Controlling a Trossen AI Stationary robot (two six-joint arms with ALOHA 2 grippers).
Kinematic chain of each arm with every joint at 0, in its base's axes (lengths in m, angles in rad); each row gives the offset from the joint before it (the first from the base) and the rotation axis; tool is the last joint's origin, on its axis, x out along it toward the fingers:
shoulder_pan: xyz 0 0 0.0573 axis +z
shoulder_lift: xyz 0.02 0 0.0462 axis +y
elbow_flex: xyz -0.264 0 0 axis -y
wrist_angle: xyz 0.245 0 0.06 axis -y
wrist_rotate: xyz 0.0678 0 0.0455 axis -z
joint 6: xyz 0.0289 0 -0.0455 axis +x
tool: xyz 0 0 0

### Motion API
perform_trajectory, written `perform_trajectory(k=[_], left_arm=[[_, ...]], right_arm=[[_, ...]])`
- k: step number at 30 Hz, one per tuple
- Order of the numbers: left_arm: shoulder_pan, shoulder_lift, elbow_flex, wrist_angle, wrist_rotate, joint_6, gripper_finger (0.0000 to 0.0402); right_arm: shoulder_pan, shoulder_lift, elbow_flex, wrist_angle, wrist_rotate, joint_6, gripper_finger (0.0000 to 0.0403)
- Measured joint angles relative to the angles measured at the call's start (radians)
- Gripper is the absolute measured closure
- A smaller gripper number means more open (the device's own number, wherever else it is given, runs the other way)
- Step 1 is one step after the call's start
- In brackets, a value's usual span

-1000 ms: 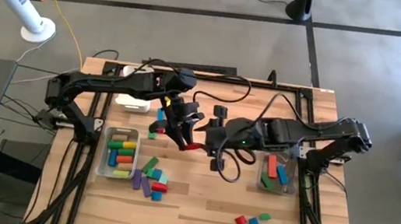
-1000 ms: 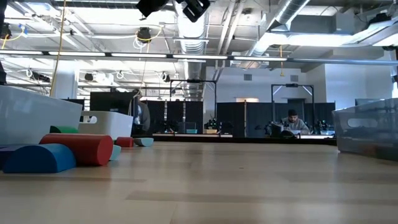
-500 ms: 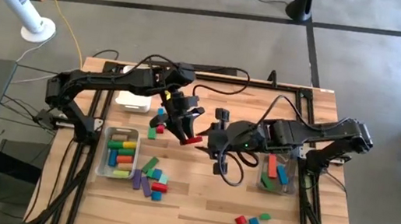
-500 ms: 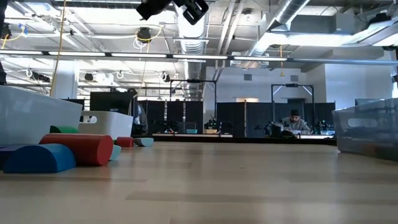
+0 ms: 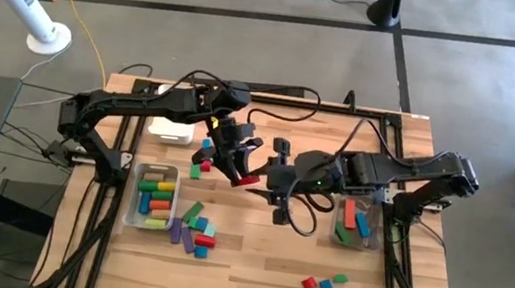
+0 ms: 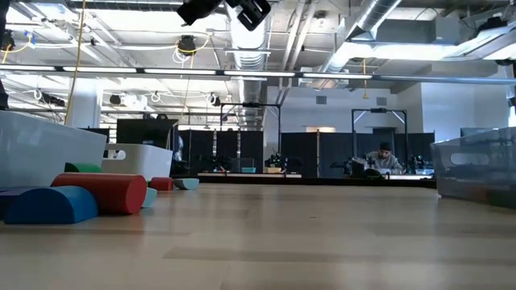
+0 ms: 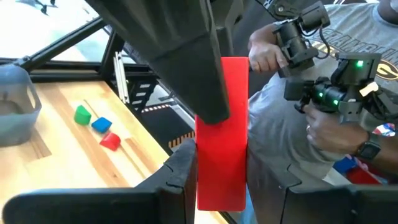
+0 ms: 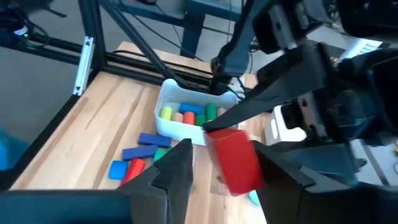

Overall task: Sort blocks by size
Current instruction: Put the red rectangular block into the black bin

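A red bar block (image 5: pixel 249 179) hangs in mid-air over the middle of the table, between my two grippers. My left gripper (image 5: pixel 238 172) comes from the table's left and is shut on it. My right gripper (image 5: pixel 263 183) faces it from the right. In the right wrist view the right gripper (image 8: pixel 221 158) has one finger on each side of the block's free end (image 8: pixel 236 158), with a gap showing at one finger. Other blocks (image 5: pixel 193 231) lie on the table in front of the left bin. My left gripper pinches the red bar's end (image 7: pixel 221 180) between its two fingers (image 7: pixel 180 171). The fingers are roughly level and point toward the table's right, lying along the bar. The bar sticks out past them toward the right gripper, lifted clear of the table. My right gripper: whether its fingers touch the bar I cannot tell.
A clear bin (image 5: pixel 137 210) of coloured blocks stands at the left. A second bin (image 5: pixel 355 223) with red and green blocks stands at the right. Three small blocks (image 5: pixel 322 283) lie near the front. A white tray (image 5: pixel 169 130) is at the back left. A person (image 7: pixel 311 124) stands beyond the table.
My right gripper has tipped a little, and its fingers have come round the free end of the red bar. The bar stays in the air in my left gripper.
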Motion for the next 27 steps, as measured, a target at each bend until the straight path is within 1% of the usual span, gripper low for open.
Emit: perform_trajectory(k=[4, 11, 16, 17, 18, 20, 23, 25, 27], left_arm=[[0.0, 0.0, 0.0, 0.011, 0.0, -0.003, 0.0305], [0.0, 0.0, 0.0, 0.01, 0.006, -0.005, 0.0305], [0.001, 0.0, 0.0, 0.006, -0.034, -0.015, 0.0305], [0.003, 0.0, 0.0, 0.005, -0.049, -0.026, 0.0298], [0.007, 0.0, 0.0, 0.004, -0.067, -0.037, 0.0284], [0.021, 0.0, 0.0, 0.009, -0.116, -0.058, 0.0243], [0.053, -0.004, 0.0, -0.004, -0.148, -0.084, 0.0177], [0.072, -0.014, 0.0, -0.057, -0.153, -0.078, 0.0145], [0.087, -0.026, 0.0, -0.146, -0.154, -0.035, 0.0127]], right_arm=[[0.0, 0.0, 0.0, 0.0, -0.002, 0.015, 0.0243], [-0.001, 0.0, 0.0, 0.003, -0.004, -0.006, 0.0311], [0.0, 0.0, 0.0, -0.016, -0.004, 0.003, 0.0315], [0.0, -0.001, 0.0, -0.03, -0.002, 0.018, 0.0315], [-0.001, -0.002, 0.0, -0.048, 0.002, 0.04, 0.0315], [-0.002, -0.005, 0.001, -0.109, 0.005, 0.102, 0.0315], [0.001, -0.006, 0.001, -0.249, 0.0, 0.209, 0.0315], [0.011, -0.011, 0.001, -0.38, 0.0, 0.292, 0.0315], [0.024, -0.014, 0.001, -0.543, 0.0, 0.378, 0.0315]])
